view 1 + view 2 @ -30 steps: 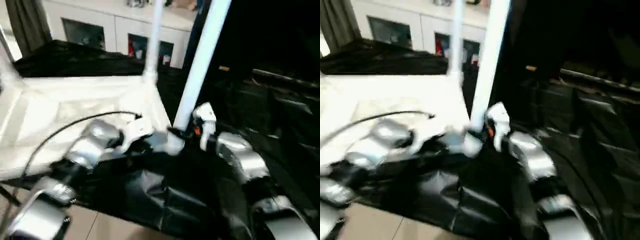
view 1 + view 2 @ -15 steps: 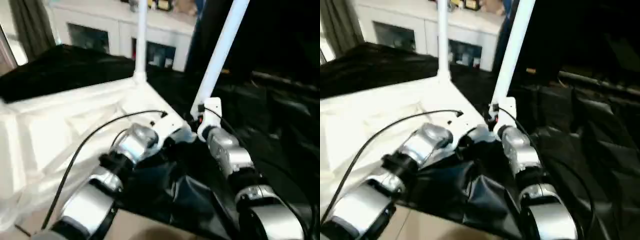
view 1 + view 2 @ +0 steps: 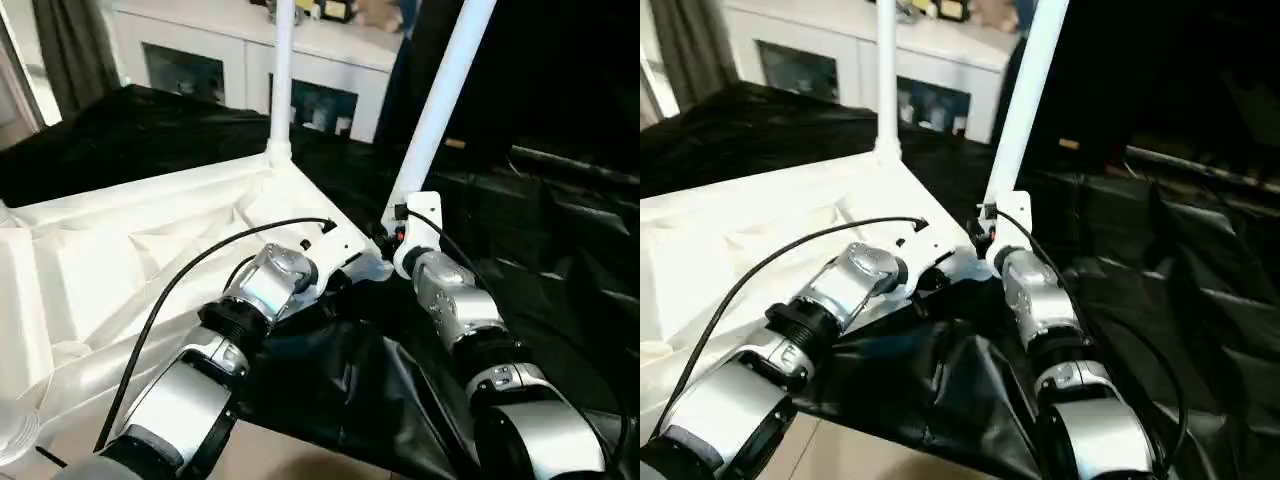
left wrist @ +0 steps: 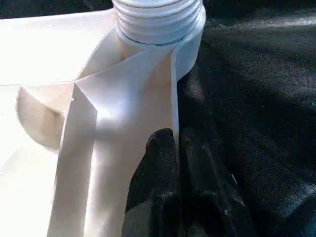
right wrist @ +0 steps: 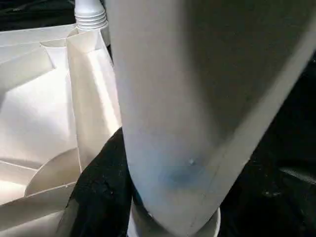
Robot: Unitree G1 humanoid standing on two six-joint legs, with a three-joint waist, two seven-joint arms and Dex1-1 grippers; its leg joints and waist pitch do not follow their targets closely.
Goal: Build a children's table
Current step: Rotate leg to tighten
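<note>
On the black sheet before you lies the white ribbed plastic tabletop (image 3: 150, 250), underside up. Your left gripper (image 4: 170, 148) rests on its near edge, black fingers pressed together on the thin rim. Your right gripper (image 3: 392, 238) is closed around the tilted long white cylindrical leg (image 3: 440, 100) near its foot at the corner. Another white leg (image 3: 281, 80) stands upright in the far corner socket.

both silver forearms reach forward and angle inward, wrists nearly meeting. the left gripper (image 4: 170, 163) has its black fingers pressed together. the right gripper (image 3: 392, 240) has its fingers closed around the leg.
</note>
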